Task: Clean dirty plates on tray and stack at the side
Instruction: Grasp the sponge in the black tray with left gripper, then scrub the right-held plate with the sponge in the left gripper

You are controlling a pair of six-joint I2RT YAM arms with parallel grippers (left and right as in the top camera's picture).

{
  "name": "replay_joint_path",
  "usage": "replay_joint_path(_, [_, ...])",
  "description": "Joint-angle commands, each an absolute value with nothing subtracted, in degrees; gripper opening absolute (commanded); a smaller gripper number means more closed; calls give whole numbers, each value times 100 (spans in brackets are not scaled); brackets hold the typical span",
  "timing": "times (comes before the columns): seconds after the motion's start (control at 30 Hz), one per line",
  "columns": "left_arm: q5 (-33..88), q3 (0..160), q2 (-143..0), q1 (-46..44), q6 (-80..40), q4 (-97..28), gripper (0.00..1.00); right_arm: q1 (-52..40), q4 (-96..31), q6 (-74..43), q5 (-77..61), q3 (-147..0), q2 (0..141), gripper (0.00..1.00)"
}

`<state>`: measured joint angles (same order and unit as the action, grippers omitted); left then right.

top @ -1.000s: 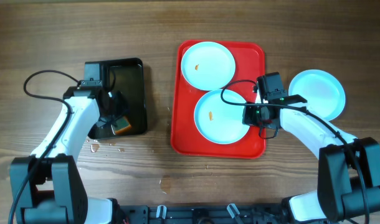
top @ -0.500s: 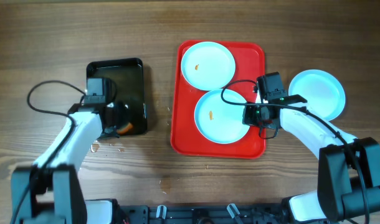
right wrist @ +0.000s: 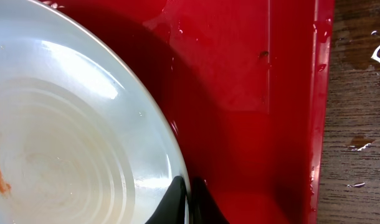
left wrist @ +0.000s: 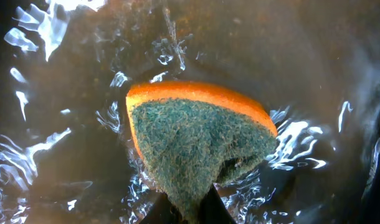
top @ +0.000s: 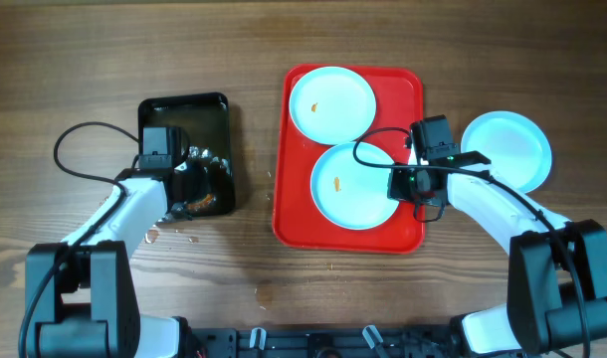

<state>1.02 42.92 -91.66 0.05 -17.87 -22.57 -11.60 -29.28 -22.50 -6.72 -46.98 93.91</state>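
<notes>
Two pale blue plates lie on the red tray (top: 282,204): a far plate (top: 331,103) and a near plate (top: 345,189), each with a small orange smear. My right gripper (top: 403,186) is shut on the near plate's right rim. The right wrist view shows its black fingertips (right wrist: 189,200) pinching the plate's edge (right wrist: 71,118) over the tray floor (right wrist: 240,74). A third plate (top: 507,147) rests on the table at the right. My left gripper (top: 189,192) is in the black tray, shut on an orange-and-green sponge (left wrist: 196,137), which is pinched between the fingertips (left wrist: 187,210) in water.
The black tray (top: 210,102) at the left holds rippling water. Water drops (top: 169,237) dot the wood in front of it. More drops (right wrist: 358,144) lie on the table beside the red tray's right rim.
My left gripper has shut on the sponge in the black tray, and the left arm lowered slightly. The water there now ripples. The right arm has not moved.
</notes>
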Motion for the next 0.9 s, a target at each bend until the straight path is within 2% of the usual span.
replay_joint_path(0.0, [305, 4584, -8927, -27, -1693, -2762, 4, -1168, -3030, -2241, -279, -4600, 9531, 4])
replay_joint_path(0.1, [298, 5164, -8442, -27, -1691, -3400, 4, -1168, -3030, -2246, -285, -4600, 9531, 4])
replay_joint_path(0.27, [729, 5478, -7907, -473, -1787, -3586, 4, -1168, -3061, -2241, -296, -4600, 9531, 4])
replay_joint_path(0.33, [1369, 5476, -7861, -1133, -2316, -3393, 4, -1168, -3059, -2244, -301, -4600, 9531, 4])
replay_joint_path(0.5, [1061, 5476, -8246, -2716, -2991, -2451, 4, -1168, -3022, -1973, -298, -4600, 9531, 4])
replay_joint_path(0.87, [1046, 5476, -10252, -4084, -3994, -530, 4, -1168, -3002, -1970, -296, -4600, 9531, 4])
